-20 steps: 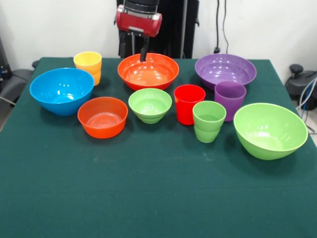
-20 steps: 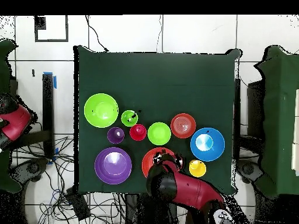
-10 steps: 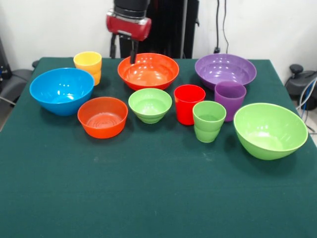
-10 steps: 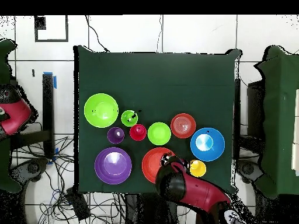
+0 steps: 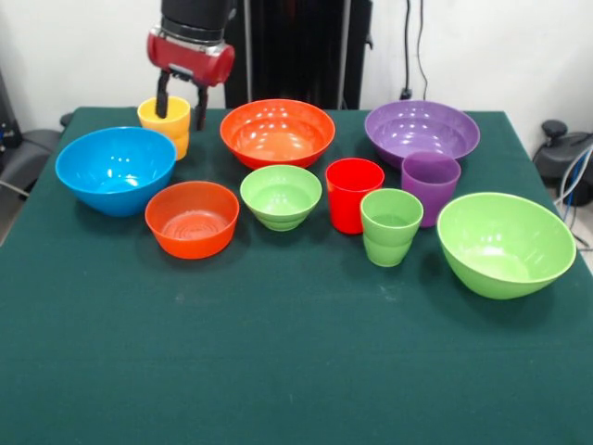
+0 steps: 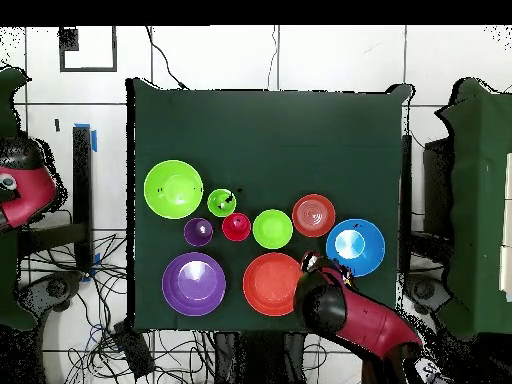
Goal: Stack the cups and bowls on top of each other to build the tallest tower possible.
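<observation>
On the table [image 5: 278, 371], green cloth, ten empty vessels standing apart and unstacked: blue bowl [image 5: 116, 170], small orange-red bowl [image 5: 192, 219], small green bowl [image 5: 281, 196], large orange bowl [image 5: 277, 133], purple bowl [image 5: 422, 130], large green bowl [image 5: 505, 244], red cup [image 5: 354, 194], green cup [image 5: 391, 226], purple cup [image 5: 430, 187]. At the far left corner, yellow cup [image 5: 165, 124] upright, with tool [image 5: 181, 104] spread wide, one finger either side of its rim, not closed on it. Beyond: white wall, cables, tiled floor.
</observation>
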{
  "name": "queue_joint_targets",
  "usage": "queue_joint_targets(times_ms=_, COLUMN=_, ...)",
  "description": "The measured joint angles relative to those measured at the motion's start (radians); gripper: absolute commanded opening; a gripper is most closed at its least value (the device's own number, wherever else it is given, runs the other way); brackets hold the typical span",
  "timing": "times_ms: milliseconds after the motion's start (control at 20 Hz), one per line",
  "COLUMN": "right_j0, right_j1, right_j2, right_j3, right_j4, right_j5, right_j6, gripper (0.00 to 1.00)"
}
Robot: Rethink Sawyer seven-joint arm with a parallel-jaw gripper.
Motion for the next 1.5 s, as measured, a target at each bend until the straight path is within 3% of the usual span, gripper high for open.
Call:
queue_joint_targets(times_ms=450, right_j0=0.033, right_j1=0.021, right_j2=-0.01, right_j3=-0.068, right_j4=0.064, right_j5=0.0, right_j6=0.0, gripper=1.0)
queue_joint_targets(times_ms=750, right_j0=0.126, right_j1=0.079, right_j2=-0.038, right_j3=-0.125, right_j4=0.169, right_j5=0.0, right_j6=0.0, gripper=1.0)
queue_joint_targets(times_ms=1500, right_j0=0.263, right_j1=0.152, right_j2=-0.086, right_j3=-0.172, right_j4=0.35, right_j5=0.0, right_j6=0.063, gripper=1.0)
